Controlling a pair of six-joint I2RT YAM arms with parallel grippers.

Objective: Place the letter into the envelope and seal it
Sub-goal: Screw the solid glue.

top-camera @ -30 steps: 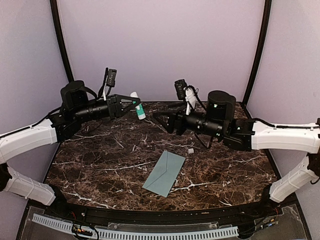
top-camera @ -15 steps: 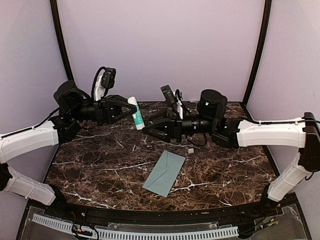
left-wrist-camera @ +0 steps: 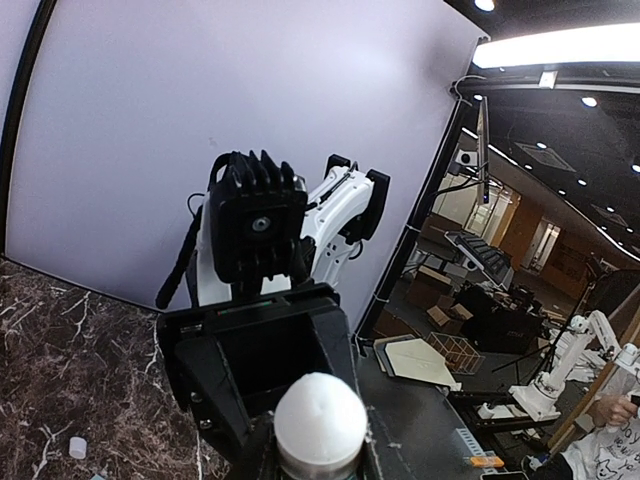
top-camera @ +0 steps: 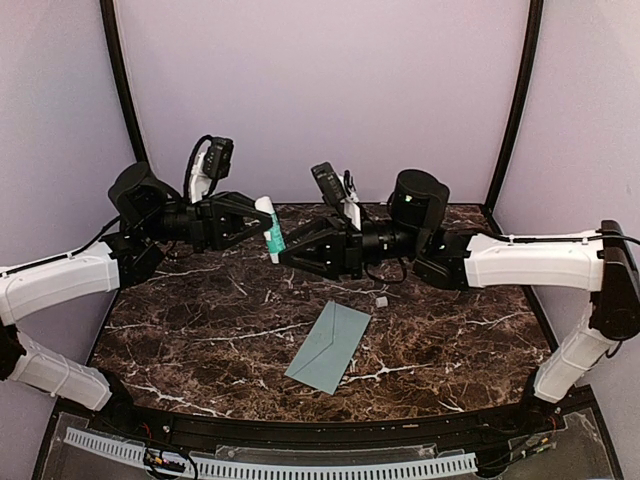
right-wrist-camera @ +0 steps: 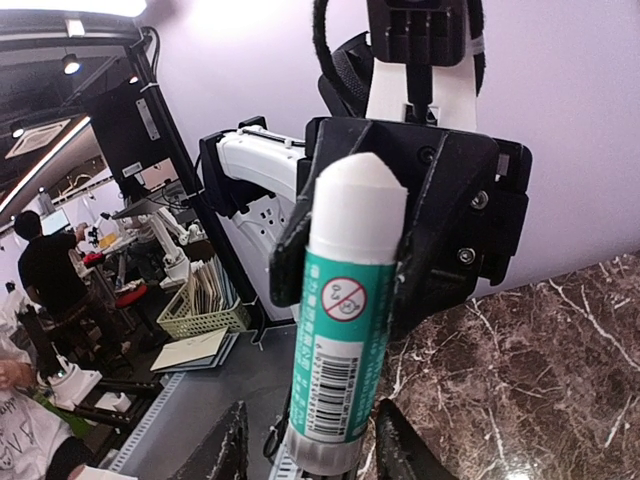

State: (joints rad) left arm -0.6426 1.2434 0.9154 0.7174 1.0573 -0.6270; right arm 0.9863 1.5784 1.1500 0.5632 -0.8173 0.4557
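The pale teal envelope (top-camera: 330, 347) lies flat and slanted on the marble table (top-camera: 200, 320), near the front centre. The letter is out of view. Above the table's back, my left gripper (top-camera: 265, 228) is shut on a white-and-teal glue stick (top-camera: 271, 230), which stands roughly upright. In the right wrist view the stick (right-wrist-camera: 350, 330) fills the centre. My right gripper (top-camera: 285, 253) faces the left one, its jaws open on either side of the stick's lower end, with small gaps showing. The stick's rounded white tip (left-wrist-camera: 320, 420) shows in the left wrist view.
A small white cap (top-camera: 381, 300) lies on the marble right of centre, behind the envelope. Black frame posts (top-camera: 120, 90) stand at both sides before the lilac back wall. The two arms meet head-on over the back middle.
My right arm has reached left until its jaws straddle the glue stick's lower end, and they have narrowed. The left gripper turned and shifted slightly with the stick. The envelope has not moved.
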